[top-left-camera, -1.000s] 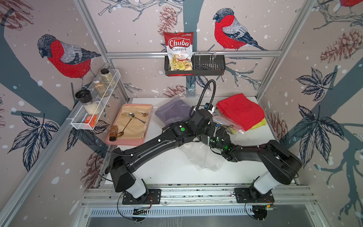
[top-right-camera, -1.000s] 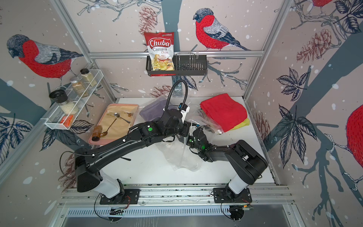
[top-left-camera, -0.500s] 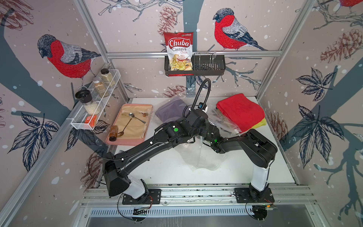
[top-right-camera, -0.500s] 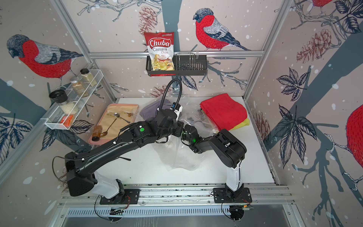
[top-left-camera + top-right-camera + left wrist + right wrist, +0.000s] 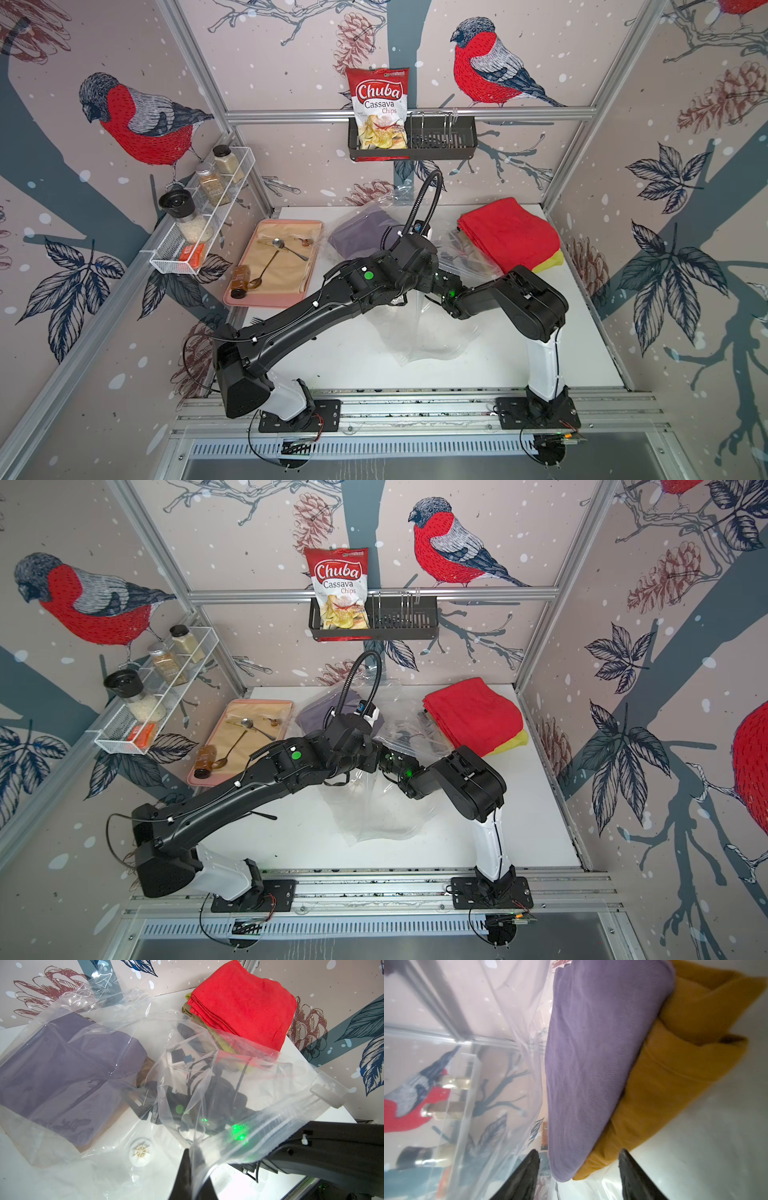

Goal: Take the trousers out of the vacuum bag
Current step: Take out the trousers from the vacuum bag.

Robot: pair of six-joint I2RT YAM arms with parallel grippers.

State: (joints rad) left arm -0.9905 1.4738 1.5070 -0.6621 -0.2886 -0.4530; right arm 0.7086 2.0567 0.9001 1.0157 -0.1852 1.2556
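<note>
Before me the clear, crinkly vacuum bag [image 5: 259, 1093] lies with its mouth lifted open; inside it, folded purple trousers [image 5: 68, 1076] rest on mustard-brown trousers [image 5: 675, 1076]. Just beside the bag, red trousers [image 5: 245, 999] top yellow trousers [image 5: 550, 262].

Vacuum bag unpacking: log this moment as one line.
left claw: shut on vacuum bag edge | right claw: open, inside bag, at purple trousers and mustard-brown trousers | red trousers: outside bag

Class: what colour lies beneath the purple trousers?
Mustard-brown trousers, clearest in the right wrist view.
</note>
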